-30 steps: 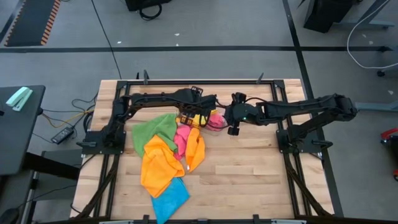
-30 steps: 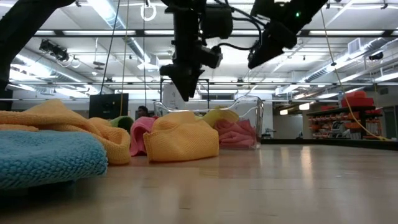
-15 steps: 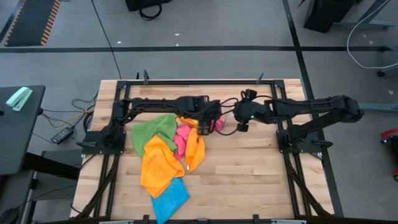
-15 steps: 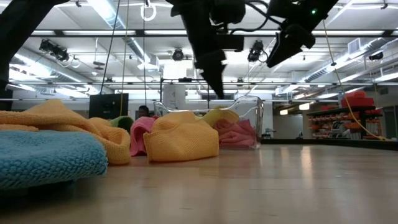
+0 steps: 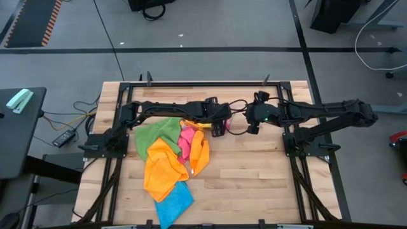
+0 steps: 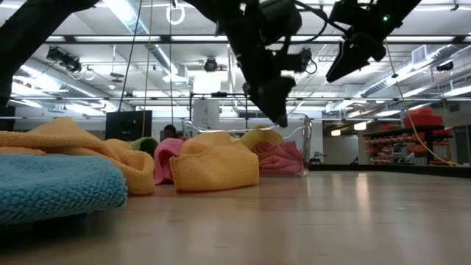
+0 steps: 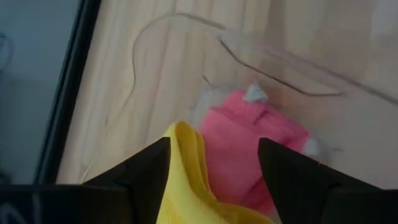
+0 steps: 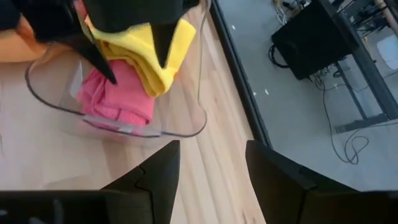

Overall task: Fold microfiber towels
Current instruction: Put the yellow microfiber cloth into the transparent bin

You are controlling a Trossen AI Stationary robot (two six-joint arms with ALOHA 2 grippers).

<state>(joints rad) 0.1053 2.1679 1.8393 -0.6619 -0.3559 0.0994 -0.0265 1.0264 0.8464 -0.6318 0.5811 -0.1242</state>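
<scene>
A clear plastic tray (image 8: 186, 133) at the far middle of the table holds a folded yellow towel (image 8: 163, 51) lying on a folded pink towel (image 8: 121, 99). My left gripper (image 7: 214, 163) hangs open just above them, one finger over the yellow towel (image 7: 186, 180) and one over the pink towel (image 7: 249, 146). My right gripper (image 8: 208, 168) stands open and holds nothing, higher up and to the tray's right. Loose green (image 5: 158, 132), pink (image 5: 186, 141), orange (image 5: 162, 168) and blue (image 5: 173, 202) towels lie heaped on the table's left half.
A second orange towel (image 5: 201, 152) lies bunched next to the loose pink one. The black frame rails (image 5: 203, 84) run round the table. Bare wood (image 5: 254, 184) spreads over the near right part of the table.
My left gripper has gone toward the table's right edge and down, tipping over until it hangs above the tray. My right gripper has drawn back toward the right edge. The towels lie as they were.
</scene>
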